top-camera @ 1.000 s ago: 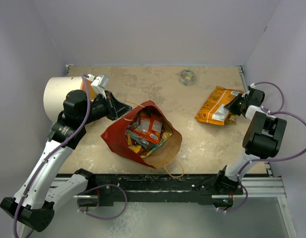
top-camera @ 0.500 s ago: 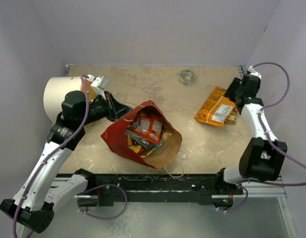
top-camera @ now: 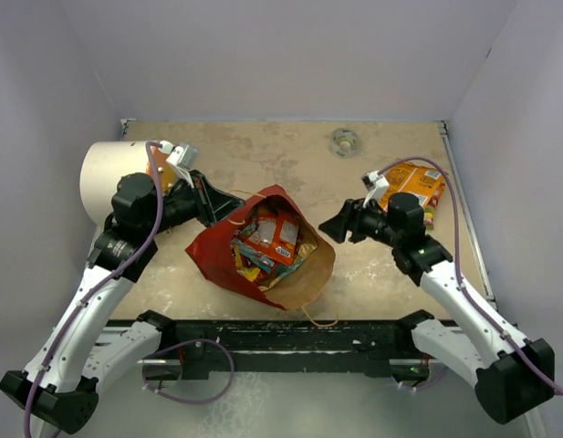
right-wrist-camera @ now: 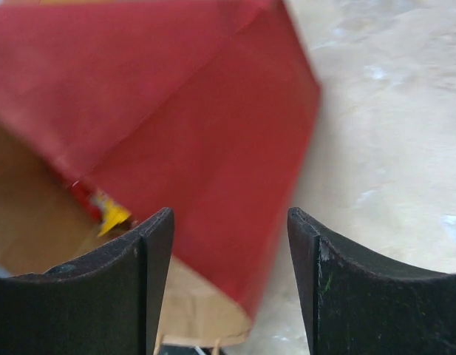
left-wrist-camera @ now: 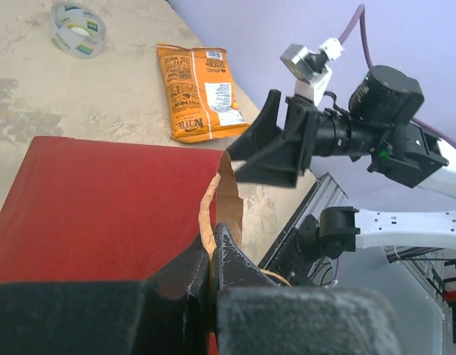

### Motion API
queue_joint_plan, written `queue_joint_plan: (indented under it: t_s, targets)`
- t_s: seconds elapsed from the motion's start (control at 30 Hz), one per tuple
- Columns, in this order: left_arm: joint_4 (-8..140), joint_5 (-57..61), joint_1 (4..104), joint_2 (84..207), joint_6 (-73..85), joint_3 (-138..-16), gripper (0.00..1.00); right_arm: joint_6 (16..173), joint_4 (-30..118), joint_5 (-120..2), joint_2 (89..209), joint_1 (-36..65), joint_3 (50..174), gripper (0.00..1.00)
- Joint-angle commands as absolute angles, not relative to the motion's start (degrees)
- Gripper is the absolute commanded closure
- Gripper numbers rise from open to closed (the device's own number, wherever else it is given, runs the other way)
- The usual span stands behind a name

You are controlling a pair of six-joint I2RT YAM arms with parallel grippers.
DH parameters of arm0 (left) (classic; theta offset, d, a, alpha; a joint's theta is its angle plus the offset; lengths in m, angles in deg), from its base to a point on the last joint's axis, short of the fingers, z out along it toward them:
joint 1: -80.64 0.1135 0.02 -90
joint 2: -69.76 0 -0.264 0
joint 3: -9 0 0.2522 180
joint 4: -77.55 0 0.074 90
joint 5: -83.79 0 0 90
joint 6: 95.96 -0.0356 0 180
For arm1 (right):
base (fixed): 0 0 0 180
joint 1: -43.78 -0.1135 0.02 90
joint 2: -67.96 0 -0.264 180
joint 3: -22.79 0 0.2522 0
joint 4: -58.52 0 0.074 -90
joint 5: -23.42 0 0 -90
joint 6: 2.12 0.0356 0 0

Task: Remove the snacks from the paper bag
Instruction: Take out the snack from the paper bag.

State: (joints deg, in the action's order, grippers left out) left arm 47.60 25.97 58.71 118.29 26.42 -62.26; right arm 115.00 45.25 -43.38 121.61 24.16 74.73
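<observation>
1. A white cylinder lay at the left edge of the table, toward the far-left corner.
2. The left pincer stood just right of the cylinder. In the left wrist view, the left pincer was clamped on the brown top edge of the paper bag, where a twisted handle rose from between the fingers.
3. The paper bag sat midway between the left and right edges, nearer the near edge. Its red outside faced left and its open mouth faced up and to the right. A second handle loop reached the near edge.
4. The snacks filled the bag's mouth: orange, red and yellow packets were packed together inside.
5. A tape roll lay close to the far edge, right of centre.
6. The right pincer hovered just beside the right rim of the bag, pointing left. In the right wrist view, the right pincer had its fingers spread apart and held nothing, with the red bag wall seen between them.
7. One orange packet lay flat outside the bag, near the right edge and toward the far-right corner.
</observation>
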Motion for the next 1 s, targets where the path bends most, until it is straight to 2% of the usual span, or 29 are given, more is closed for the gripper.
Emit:
queue_joint_plan:
  t_s: [0.0,0.17,0.3,0.47,0.6,0.77,0.97]
  targets:
    - [53.28,27.63,58.66,117.77,26.67,-62.37,1.00,115.19,46.04,-42.19,116.00,18.47,76.81,0.34]
    - [54.16,28.22,58.66,117.64,26.82,-62.21,1.00,110.53,39.99,-46.74,119.21,15.87,81.78,0.37]
    - [53.25,28.07,58.64,117.15,26.10,-62.84,1.00,108.25,38.48,-50.79,120.09,9.98,86.52,0.38]
    - [53.16,29.30,58.62,116.84,25.60,-63.29,1.00,105.42,36.35,-62.60,125.21,-6.18,95.98,0.37]
    - [52.79,30.57,58.63,116.06,24.70,-63.71,1.00,104.07,37.82,-72.37,129.78,-17.80,98.90,0.39]
    - [52.19,33.52,58.59,114.50,23.16,-63.46,1.00,100.39,41.23,-80.99,134.79,-25.55,97.67,0.46]
    - [53.17,39.17,58.60,114.65,22.48,-63.67,1.00,96.00,53.29,-83.63,137.38,-26.14,85.51,0.54]
